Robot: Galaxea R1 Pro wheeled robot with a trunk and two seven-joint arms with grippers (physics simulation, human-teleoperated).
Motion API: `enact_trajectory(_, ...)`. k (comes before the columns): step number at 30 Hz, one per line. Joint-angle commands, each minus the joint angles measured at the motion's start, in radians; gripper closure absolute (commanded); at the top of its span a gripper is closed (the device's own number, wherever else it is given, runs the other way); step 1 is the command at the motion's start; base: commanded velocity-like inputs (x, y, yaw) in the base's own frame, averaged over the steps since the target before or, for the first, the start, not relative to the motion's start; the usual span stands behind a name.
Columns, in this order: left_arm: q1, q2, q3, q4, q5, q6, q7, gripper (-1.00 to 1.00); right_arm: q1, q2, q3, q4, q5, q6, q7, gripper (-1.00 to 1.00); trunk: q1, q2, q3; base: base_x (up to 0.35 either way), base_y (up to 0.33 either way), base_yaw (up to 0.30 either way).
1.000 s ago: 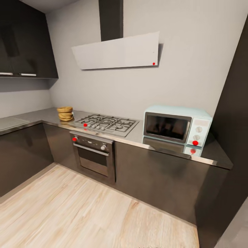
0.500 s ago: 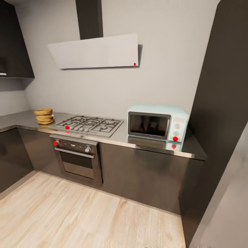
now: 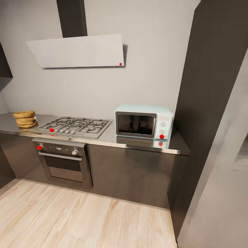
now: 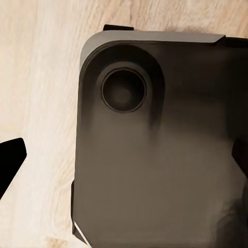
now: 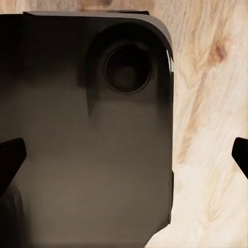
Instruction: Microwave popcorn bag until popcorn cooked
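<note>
You are facing the kitchen wall from a distance, so the step in hand, as I judge it, is driving up to the countertop. It is running along the wall, with the gas hob in its middle part and the oven under it. The microwave is standing near the right end of the countertop, with its door closed. The popcorn bag is sitting near the left end, just beside the hob.

Steer toward the left end first, and stop square to the front edge.

Both wrist views are looking down at the robot base over the wooden floor. The left gripper and the right gripper are both spread wide and holding nothing.
</note>
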Motion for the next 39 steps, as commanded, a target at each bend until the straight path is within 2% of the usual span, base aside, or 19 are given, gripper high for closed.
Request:
enact_trajectory(1,0.000,0.000,0.000,0.000,0.009,-0.002,0.000,-1.00,-0.001,0.000,0.001,0.002,-0.003,-0.006,0.001,-1.00,0.000,0.000,-0.001,0.000,0.000,-0.016)
enact_trajectory(10,0.000,-0.001,0.000,0.000,0.008,-0.002,-0.001,-1.00,-0.001,0.001,0.005,0.002,0.003,-0.010,-0.010,-1.00,0.000,0.000,-0.001,0.020,0.000,-0.002)
enact_trajectory(23,0.000,0.000,0.000,0.000,0.008,-0.002,-0.004,-1.00,-0.001,0.000,0.003,0.002,-0.004,-0.010,-0.011,-1.00,0.000,0.000,-0.001,0.304,0.000,-0.007)
enact_trajectory(28,0.000,0.000,0.000,0.000,0.008,-0.002,-0.003,-1.00,-0.001,0.001,0.000,0.002,-0.005,-0.009,-0.011,-1.00,0.000,0.000,-0.001,0.230,0.000,-0.209)
enact_trajectory(35,0.000,0.000,0.000,0.000,0.008,-0.002,-0.003,-1.00,-0.001,0.001,-0.001,0.002,-0.005,-0.009,-0.011,-1.00,0.000,0.000,-0.001,0.023,0.001,-0.241)
enact_trajectory(39,-0.001,0.000,0.000,0.000,0.008,-0.002,-0.004,-1.00,-0.001,0.000,-0.001,0.002,-0.005,-0.009,-0.011,-1.00,0.000,0.000,-0.001,0.000,0.232,-0.205)
